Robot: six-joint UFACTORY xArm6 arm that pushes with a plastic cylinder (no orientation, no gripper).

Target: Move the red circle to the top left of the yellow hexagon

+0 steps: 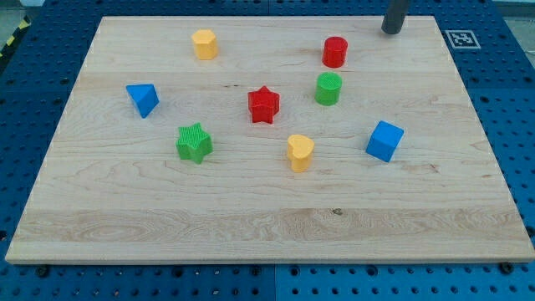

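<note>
Positioned at the board's top edge, my tip (390, 31), a bare rod holding nothing, has the red circle (335, 52) just to its lower left and the yellow hexagon (204, 43) far left.

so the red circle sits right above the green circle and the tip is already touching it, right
Not quite. In the camera view the red circle does sit just above the green circle, but my tip is not touching it: it stands apart, up and to the view's right of it, near the board's top edge.
</note>
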